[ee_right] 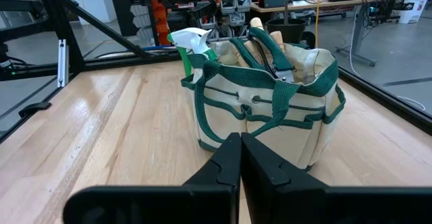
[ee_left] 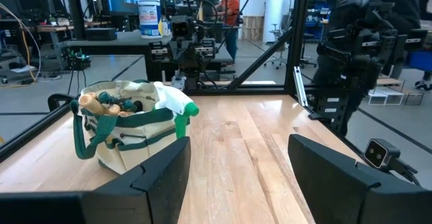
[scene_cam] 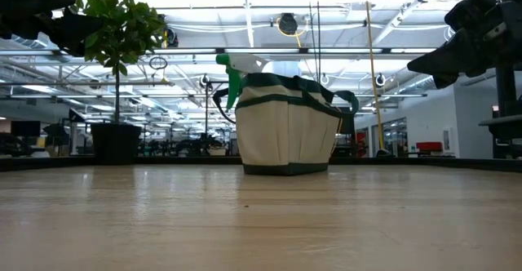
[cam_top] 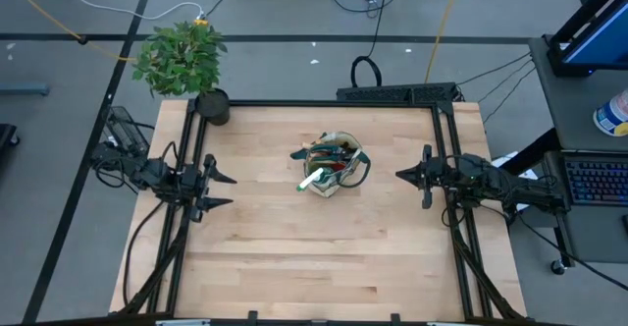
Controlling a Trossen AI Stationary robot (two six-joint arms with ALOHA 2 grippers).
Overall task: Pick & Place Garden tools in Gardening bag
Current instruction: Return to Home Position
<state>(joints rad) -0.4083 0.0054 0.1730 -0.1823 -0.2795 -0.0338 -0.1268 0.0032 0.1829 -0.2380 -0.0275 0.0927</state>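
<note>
While the round beige canvas gardening bag with dark green trim (scene_cam: 285, 136) stands at the middle of the pale wooden table (cam_top: 294, 257), most of its tools are hidden. Only a green-white sprayer head (cam_top: 312, 180) and wooden handle ends (ee_left: 91, 101) show above the rim. The left gripper (cam_top: 224, 190) hovers by the left edge, fingers spread wide and empty. The right gripper (cam_top: 400, 175), by the right edge, has its fingers pressed together on nothing.

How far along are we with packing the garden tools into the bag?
Looks essentially done: the gardening bag stands mid-table with the sprayer and wooden handles sticking out, and no loose tool shows on the table. Nothing is in hand: the left claw is open and empty at the left edge, the right claw shut on nothing at the right. Left: probably only parking the arms.
</note>
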